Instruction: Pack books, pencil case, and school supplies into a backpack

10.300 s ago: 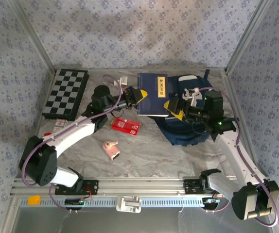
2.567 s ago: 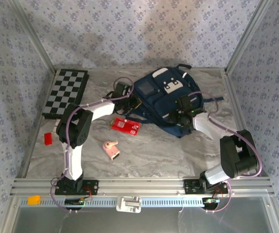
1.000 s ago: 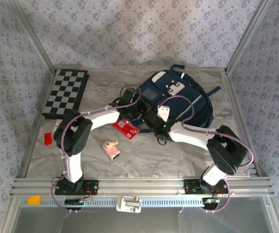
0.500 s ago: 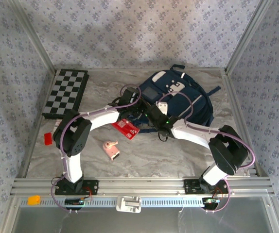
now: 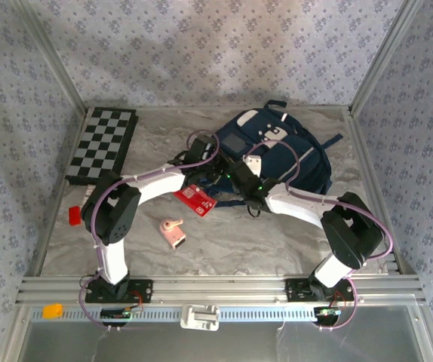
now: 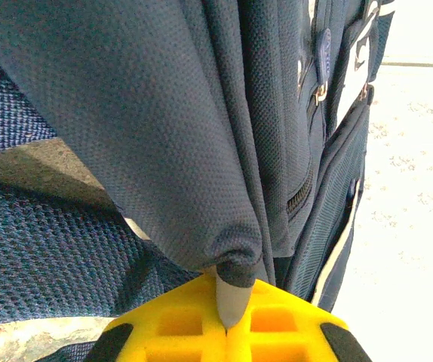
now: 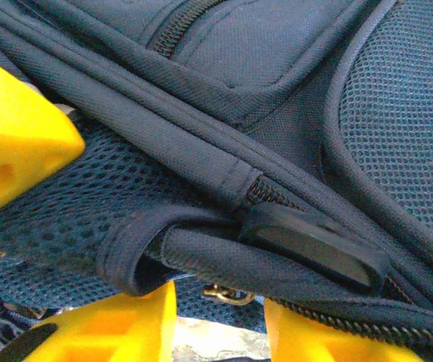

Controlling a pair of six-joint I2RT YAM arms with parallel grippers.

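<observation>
Right arm has swung across since approx 2-3 s ago: it was at the right side of the backpack (image 5: 280,154), now it reaches over to the pack's near-left edge, tip to tip w/ the left arm. Pack itself has shifted a little toward the right edge of the bench (image 5: 277,241), and its strap still trails out that way. About 10 s back both arms held a navy book over the pack; judging by that, books are prob. inside already.

Left pincer (image 6: 225,320) is clamped together on a fold of backpack fabric, pale piping nipped btwn the yellow tips, holding that edge up. Right pincer (image 7: 220,328) has its tips apart; a webbing loop and a small metal ring lie just ahead of the gap, zip track and black puller beside them, nothing visibly squeezed.

Meaning for the task: looks like a two-arm effort to open or hold open the mouth, left arm anchoring, right arm hunting for the zip or flap.

Pencil case (image 5: 195,197) lies flat mid-bench, just near-side of the left pincer. Pink gadget (image 5: 173,232) sits apart from it, closer to the near edge. Both unpacked, so roughly half the job remains.
</observation>
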